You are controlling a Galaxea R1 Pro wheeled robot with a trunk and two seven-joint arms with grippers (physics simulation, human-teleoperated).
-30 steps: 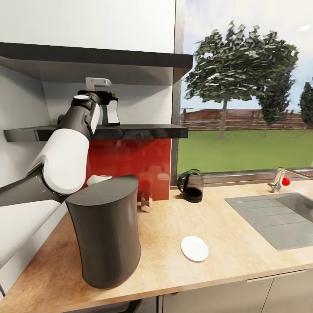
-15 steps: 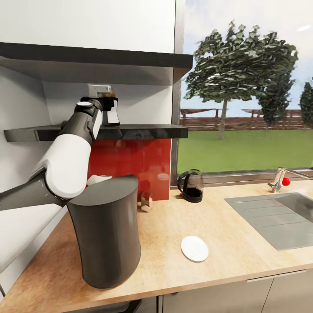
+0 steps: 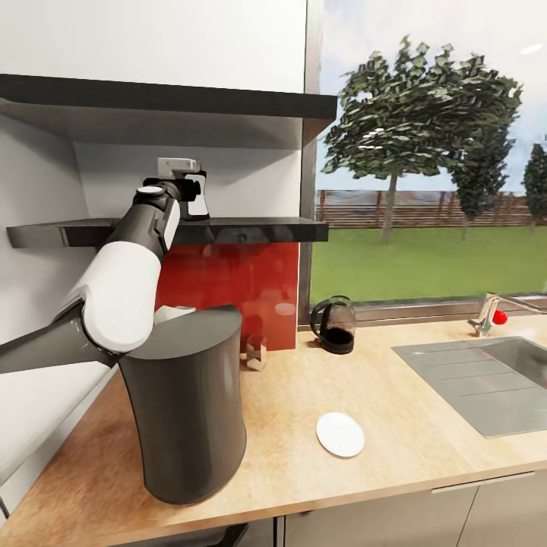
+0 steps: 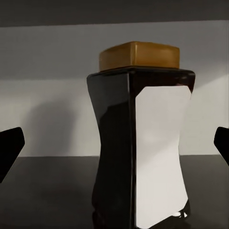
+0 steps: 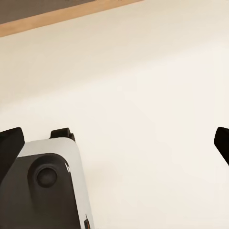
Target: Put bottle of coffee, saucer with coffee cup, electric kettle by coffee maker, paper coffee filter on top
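Coffee maker: tall dark grey cylinder (image 3: 186, 403), lower left, kept on light wooden surface (image 3: 425, 448).
Coffee bottle: dark glass, white label, amber lid (image 4: 140, 143); on black shelf (image 3: 251, 228), upper left, not yet moved.
Left pincer (image 3: 191, 191): released, straddling bottle.
Right pincer (image 5: 114, 143): released.
White round saucer (image 3: 339, 434): centre surface, cup not placed.
Black kettle (image 3: 334, 324): by window, unmoved.

Kitchen: countertop (image 3: 425, 448), sink (image 3: 486, 384), shelf (image 3: 251, 228).

A pale wooden surface (image 3: 425, 448) with a grey inset sink (image 3: 486, 384) and a tap (image 3: 486, 315) runs beneath a large window (image 3: 429, 152) (trees, lawn and a fence outside), beside a red backsplash (image 3: 228, 289), dark wall shelves (image 3: 251, 228) and white walls (image 3: 152, 38).
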